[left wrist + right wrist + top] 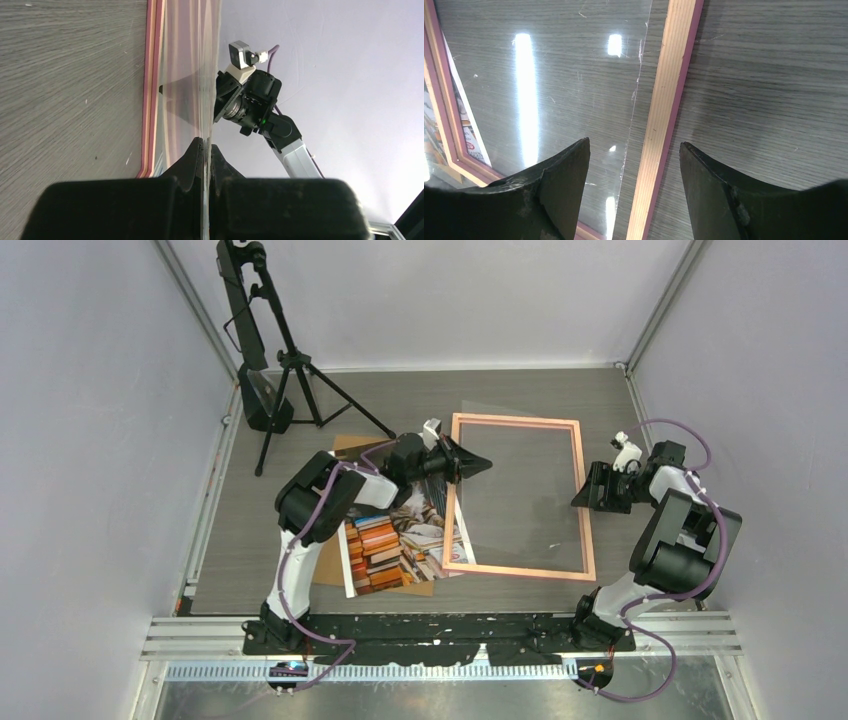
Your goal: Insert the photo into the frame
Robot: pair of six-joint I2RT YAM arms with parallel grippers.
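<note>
I see left hand (480, 465) pinched shut on thin clear sheet (192, 60): shiny, see-through, a bit scratched, over frame (515, 421). Frame: thin wood rails, pink-orange, rectangle, flat on grey wood-grain table (400, 390). Right hand (634, 145) wide, fingers either side of frame's right rail, holding nothing. Photo (385, 545) glossy, bright book stacks, lies left of frame on brown board (345, 445), right edge at frame's left rail. Book words too small to read.

The left gripper (481, 465) reached over the middle of the table (400, 400), its jaws pinched on a clear sheet (192, 70). Near the right edge, the right gripper (634, 146) hung spread, tilted downward.
</note>
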